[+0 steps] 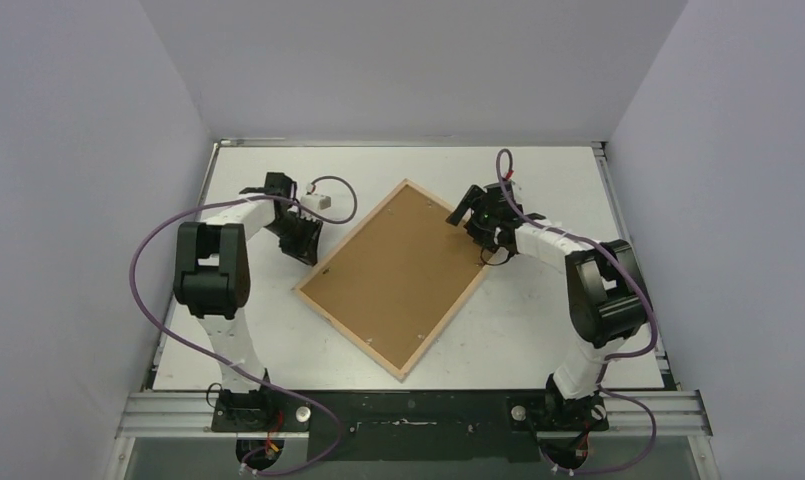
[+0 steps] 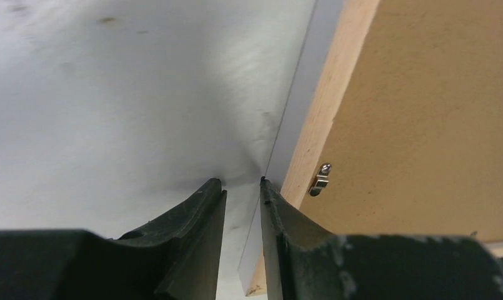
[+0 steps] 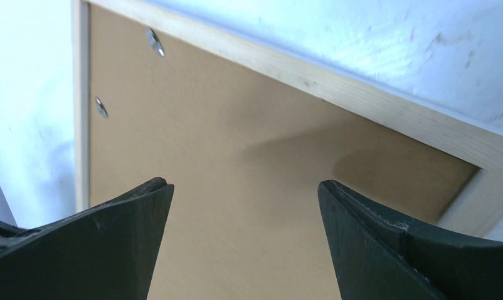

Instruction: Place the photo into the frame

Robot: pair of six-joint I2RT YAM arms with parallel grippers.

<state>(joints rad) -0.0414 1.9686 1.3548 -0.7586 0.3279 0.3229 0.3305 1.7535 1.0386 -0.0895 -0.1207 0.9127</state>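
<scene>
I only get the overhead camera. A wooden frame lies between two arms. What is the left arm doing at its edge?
Observer: The left jaws stand a narrow gap apart, tips down beside the frame, at a thin pale strip along its outer edge.
Visitor: And the right arm?
Observer: The right jaws stand wide open over the brown backing panel, gripping nothing.
Visitor: What holds that panel in?
Observer: Small metal tabs at the wood's inner edge.

This is a lab test booth, not a home: plain grey walls box in my white table, my left arm and right arm are bolted to a metal rail at its near edge, and purple cables loop loose off both.
</scene>
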